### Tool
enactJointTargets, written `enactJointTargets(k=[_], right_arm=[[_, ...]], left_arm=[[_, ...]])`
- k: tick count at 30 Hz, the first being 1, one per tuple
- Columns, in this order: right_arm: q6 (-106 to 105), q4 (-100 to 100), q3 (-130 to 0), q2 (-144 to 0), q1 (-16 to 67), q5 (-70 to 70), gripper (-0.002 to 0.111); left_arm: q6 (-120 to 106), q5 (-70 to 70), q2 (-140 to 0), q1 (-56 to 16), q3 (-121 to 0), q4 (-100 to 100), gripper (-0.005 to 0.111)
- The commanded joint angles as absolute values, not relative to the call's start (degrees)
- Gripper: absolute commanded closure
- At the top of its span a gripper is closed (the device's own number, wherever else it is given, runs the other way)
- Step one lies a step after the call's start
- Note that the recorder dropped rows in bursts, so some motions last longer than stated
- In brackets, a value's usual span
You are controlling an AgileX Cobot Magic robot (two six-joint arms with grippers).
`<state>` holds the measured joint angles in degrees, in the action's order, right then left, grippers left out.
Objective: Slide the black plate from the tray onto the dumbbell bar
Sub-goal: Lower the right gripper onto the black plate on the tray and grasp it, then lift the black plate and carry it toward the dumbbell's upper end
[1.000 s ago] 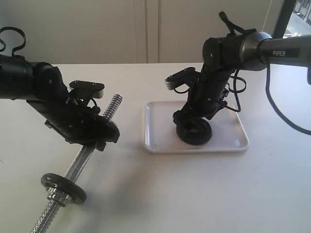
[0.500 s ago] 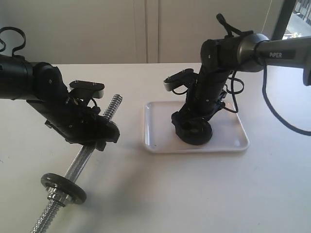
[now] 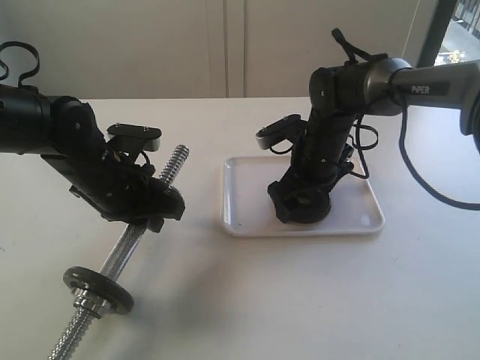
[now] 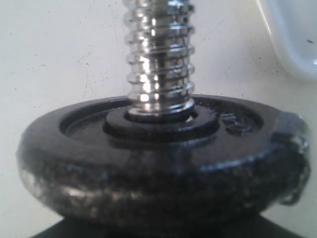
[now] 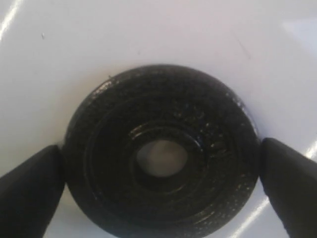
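- The glossy round black plate (image 5: 161, 158) lies flat on the white rectangular plastic tray (image 3: 247, 195), centred within the right gripper (image 5: 162, 181), whose jaws stand spread and unclenched.
- Close evenly on its rim, then lift clear of the tray's low lip.
- The left gripper (image 3: 146, 206) clamps the long chrome dumbbell bar (image 3: 131, 241). Its raised threaded end (image 3: 174, 163) points past the tray's left side, with bare table (image 3: 300, 300) between.
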<state>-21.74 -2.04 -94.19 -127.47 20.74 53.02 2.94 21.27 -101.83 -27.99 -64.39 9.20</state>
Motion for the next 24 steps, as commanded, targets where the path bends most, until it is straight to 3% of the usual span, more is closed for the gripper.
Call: enactJointTargets(k=[1, 5, 7, 9, 14, 19, 24], right_arm=[[-22.26, 0.88, -93.24, -129.32, 20.64, 53.65, 0.003], [-21.63, 0.88, -93.24, -129.32, 20.64, 55.17, 0.007], [-20.32, 0.88, -93.24, -129.54, 20.64, 56.7, 0.018], [-18.03, 1.54, -93.24, -129.54, 20.64, 58.12, 0.038], [-10.84, 2.27, -93.47, -128.73, 20.54, 58.0, 0.107], [-10.83, 0.32, -93.66, -125.0, 20.16, 55.17, 0.108], [-19.97, -14.01, -96.15, -121.42, 17.96, 55.37, 0.108]], left_arm=[[2.76, 17.17, -99.25, -28.09, -65.4, 10.14, 0.107], [2.76, 17.17, -99.25, -28.09, -65.4, 10.14, 0.107], [2.76, 17.17, -99.25, -28.09, -65.4, 10.14, 0.107], [2.76, 17.17, -99.25, -28.09, -65.4, 10.14, 0.107], [2.76, 16.93, -99.25, -28.09, -65.4, 10.14, 0.107], [2.08, 17.15, -99.25, -28.09, -65.4, 10.14, 0.107], [0.48, 17.15, -99.25, -28.09, -65.4, 10.14, 0.107]])
